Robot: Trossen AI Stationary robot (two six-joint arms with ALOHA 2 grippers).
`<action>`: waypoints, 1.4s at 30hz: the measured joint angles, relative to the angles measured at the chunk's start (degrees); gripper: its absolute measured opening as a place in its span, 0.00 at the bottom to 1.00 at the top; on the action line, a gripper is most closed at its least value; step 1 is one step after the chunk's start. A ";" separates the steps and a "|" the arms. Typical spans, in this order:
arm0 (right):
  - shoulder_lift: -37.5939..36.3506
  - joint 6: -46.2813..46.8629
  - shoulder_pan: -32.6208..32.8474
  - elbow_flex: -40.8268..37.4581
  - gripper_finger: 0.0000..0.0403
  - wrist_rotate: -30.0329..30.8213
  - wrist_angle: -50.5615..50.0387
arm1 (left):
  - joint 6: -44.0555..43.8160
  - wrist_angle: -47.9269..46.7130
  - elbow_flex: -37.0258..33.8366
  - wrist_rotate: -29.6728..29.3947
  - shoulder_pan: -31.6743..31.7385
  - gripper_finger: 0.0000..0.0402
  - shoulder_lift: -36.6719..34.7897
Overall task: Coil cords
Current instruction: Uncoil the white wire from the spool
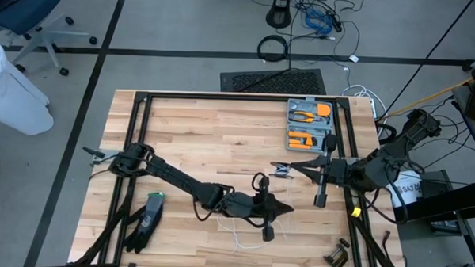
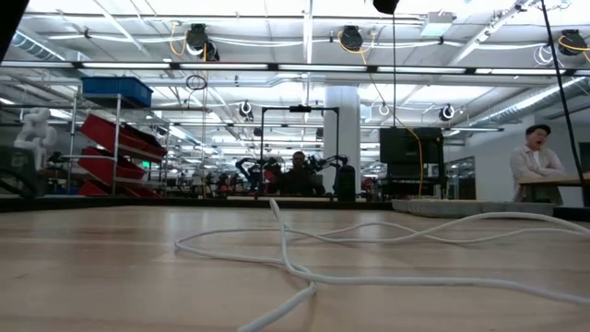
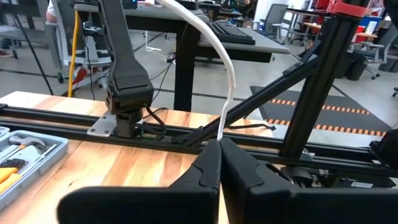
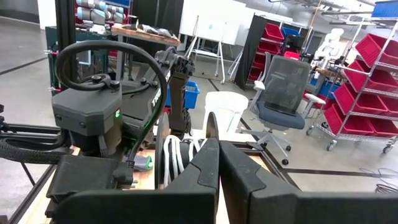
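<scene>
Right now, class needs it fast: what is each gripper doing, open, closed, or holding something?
Left gripper: closed, pinching the white cord.
Right gripper: closed, holding a partly coiled white cord bundle.

A thin white cord (image 2: 304,263) is lying in loose loops on the wooden table (image 2: 92,277), filling the lower half of the frame. One strand is rising near the centre, another is running toward the lower right corner, and a third is stretching to the right edge. Behind the table, red bins (image 2: 115,138) and a blue box (image 2: 115,89) are sitting on shelves at the left. A person (image 2: 537,164) is standing at the far right. In the middle distance, dark shapes, perhaps other robot arms (image 2: 295,175), are showing.
</scene>
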 joint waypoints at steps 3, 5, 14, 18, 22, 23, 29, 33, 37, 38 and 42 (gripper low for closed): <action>0.00 0.00 -0.09 0.02 0.00 0.00 -0.04 | 0.00 0.00 0.00 0.00 0.02 0.02 0.00; 0.00 0.00 -0.11 0.01 0.00 0.02 -0.02 | 0.00 0.00 0.00 0.02 0.02 0.02 0.00; 0.13 0.00 -0.09 0.00 0.00 0.26 -0.44 | 0.09 2.67 0.00 5.71 -0.06 0.01 0.00; 0.17 -0.02 -0.09 0.02 0.00 0.31 -1.50 | 2.18 3.38 0.70 9.12 -0.71 0.01 -0.95; 0.17 -0.02 -0.34 0.00 0.00 0.24 -3.22 | 4.61 3.01 0.98 9.27 -2.11 0.00 -3.95; 0.17 0.08 -0.48 0.00 0.00 0.30 -3.52 | 5.16 2.55 0.98 9.23 -2.51 0.00 -4.78; 0.17 0.61 -0.56 0.02 0.00 0.29 -4.44 | 10.24 -2.19 1.01 2.86 -5.73 0.00 -9.87; 0.17 0.64 -0.51 0.02 0.00 -0.08 -4.44 | 15.71 -7.26 1.01 -7.33 -8.56 0.00 -13.12; 0.17 0.63 -0.51 0.02 0.00 -0.15 -4.71 | 19.95 -9.11 0.98 -15.32 -11.16 0.00 -15.53; 0.17 0.56 -0.51 0.02 0.00 -0.16 -4.76 | 20.95 -9.41 0.98 -16.80 -11.88 0.00 -16.19; 0.17 0.37 -0.51 0.00 0.00 -0.17 -4.72 | 22.51 -13.55 0.98 -22.28 -14.30 0.00 -18.25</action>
